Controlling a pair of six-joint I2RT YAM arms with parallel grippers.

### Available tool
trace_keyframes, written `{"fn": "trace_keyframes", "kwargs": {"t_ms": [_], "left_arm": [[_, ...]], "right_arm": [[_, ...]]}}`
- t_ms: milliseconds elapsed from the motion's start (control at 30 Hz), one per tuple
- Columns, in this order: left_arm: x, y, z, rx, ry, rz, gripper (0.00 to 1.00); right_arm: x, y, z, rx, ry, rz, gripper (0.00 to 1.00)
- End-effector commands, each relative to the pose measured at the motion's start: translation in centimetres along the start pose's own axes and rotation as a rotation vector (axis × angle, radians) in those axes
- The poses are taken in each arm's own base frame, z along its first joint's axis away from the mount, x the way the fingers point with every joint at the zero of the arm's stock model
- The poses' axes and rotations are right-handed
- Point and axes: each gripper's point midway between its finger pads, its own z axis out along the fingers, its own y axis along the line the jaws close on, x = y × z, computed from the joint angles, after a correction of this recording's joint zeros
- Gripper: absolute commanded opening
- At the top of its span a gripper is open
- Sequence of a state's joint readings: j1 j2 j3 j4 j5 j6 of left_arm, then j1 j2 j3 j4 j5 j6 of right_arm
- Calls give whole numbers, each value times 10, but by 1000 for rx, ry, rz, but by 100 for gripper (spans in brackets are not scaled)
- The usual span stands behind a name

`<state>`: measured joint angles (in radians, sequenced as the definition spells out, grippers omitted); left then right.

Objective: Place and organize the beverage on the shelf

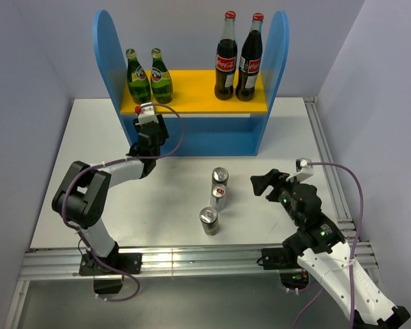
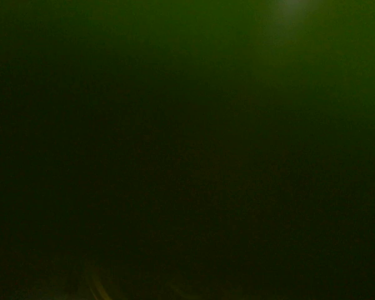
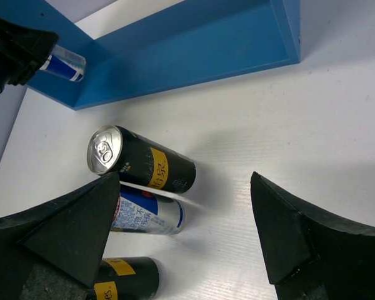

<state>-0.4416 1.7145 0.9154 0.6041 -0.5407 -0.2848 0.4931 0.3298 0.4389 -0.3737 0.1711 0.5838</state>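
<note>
three cans (image 1: 219, 197) stand upright on the surface, at 9 o'clock from the right gripper (image 1: 264, 184), the nearer arm, jaws wide; left gripper (image 1: 152, 130), in the shelf (image 1: 205, 140) lower bay, seemingly holds a silver-blue can (image 3: 65, 65)

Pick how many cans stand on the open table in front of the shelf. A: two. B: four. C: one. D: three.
D: the far dark can, the silver-blue can and the near dark can stand in a row before the shelf. The fourth can is at its lower level.
</note>
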Motion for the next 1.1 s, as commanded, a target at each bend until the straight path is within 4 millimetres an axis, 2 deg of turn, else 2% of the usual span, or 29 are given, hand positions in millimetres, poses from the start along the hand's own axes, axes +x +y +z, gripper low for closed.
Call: {"fn": "trace_keyframes", "kwargs": {"t_ms": [0,167,200,267,300,367,400,533,767,867,1067], "left_arm": [[-15,2,18,-2,-39,-56,0],[3,10,18,-30,17,-54,0],[-3,10,12,-23,4,-68,0],[0,15,3,-22,-1,-80,0],[-8,16,-2,-21,-19,-91,0],[-6,21,-11,-29,-26,-88,0],[-13,20,-16,-20,-41,-95,0],[-11,25,-28,-26,-42,-84,0],[1,27,-25,-33,-29,-64,0],[9,27,-15,-50,-20,-51,0],[5,19,3,-64,-35,-40,0]], "right_arm": [[-7,8,1,-32,-27,-8,91],[-6,8,1,-36,-24,-9,91],[-7,8,1,-33,-26,-8,91],[-6,7,2,-30,-21,-11,91],[-6,7,2,-29,-20,-10,91],[-6,8,2,-33,-20,-10,91],[-5,7,3,-31,-20,-10,91],[-7,8,2,-34,-27,-10,91],[-7,8,1,-37,-31,-6,91],[-6,9,1,-41,-26,-8,91],[-6,9,1,-42,-28,-7,91]]}}
